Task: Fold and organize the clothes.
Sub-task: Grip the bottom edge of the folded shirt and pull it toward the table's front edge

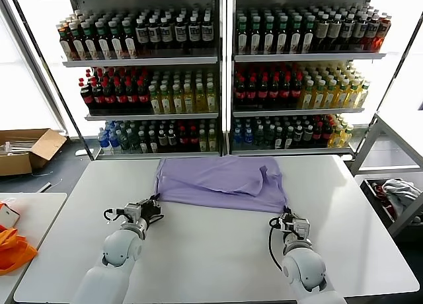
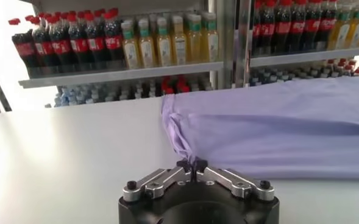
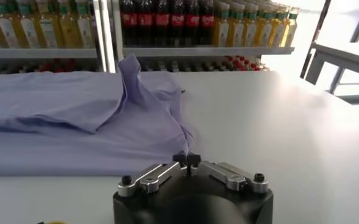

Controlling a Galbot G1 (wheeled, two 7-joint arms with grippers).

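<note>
A lavender T-shirt [image 1: 221,182], the clothes, lies folded flat on the white table [image 1: 211,251], towards its far side. My left gripper [image 1: 156,209] sits at the shirt's near left corner. In the left wrist view the left gripper [image 2: 192,165] is shut, with a bunched tip of the shirt [image 2: 277,128] pinched between its fingertips. My right gripper [image 1: 287,215] is at the near right corner. Seen from the right wrist, the right gripper [image 3: 186,159] is shut on the corner of the shirt [image 3: 75,122]. A fold of fabric stands up near the shirt's far right side.
Shelves of bottles [image 1: 218,73] stand behind the table. To the left are a cardboard box [image 1: 26,151] on the floor and a side table with an orange item [image 1: 13,248]. A bin with cloth [image 1: 396,195] sits at the right.
</note>
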